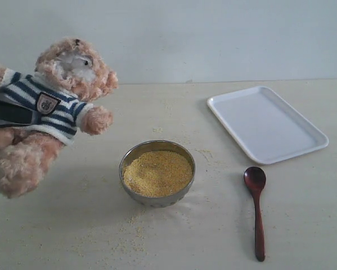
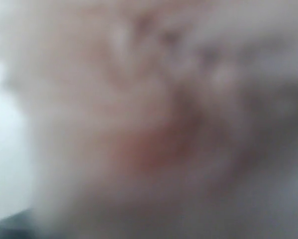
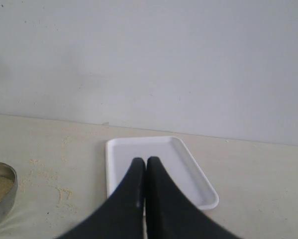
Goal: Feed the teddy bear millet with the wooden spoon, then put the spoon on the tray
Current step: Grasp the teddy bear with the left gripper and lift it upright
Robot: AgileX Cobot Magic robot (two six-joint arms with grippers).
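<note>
The teddy bear (image 1: 50, 112) in its striped sweater hangs tilted above the table at the left. My left gripper (image 1: 10, 112) is shut on its body from the left edge. Blurred fur of the teddy bear (image 2: 139, 99) fills the left wrist view and hides the jaws there. The millet (image 1: 157, 171) fills a round metal bowl (image 1: 123, 163) at the table's middle. The wooden spoon (image 1: 257, 208) lies right of the bowl, handle toward the front. The white tray (image 1: 266, 124) lies behind it. My right gripper (image 3: 146, 162) is shut on nothing, above the table with the tray (image 3: 188, 169) beyond it.
Loose millet grains (image 1: 129, 236) are scattered on the table in front of the bowl and toward the tray. The metal bowl (image 3: 2, 191) shows at the edge of the right wrist view. A plain white wall stands behind the table.
</note>
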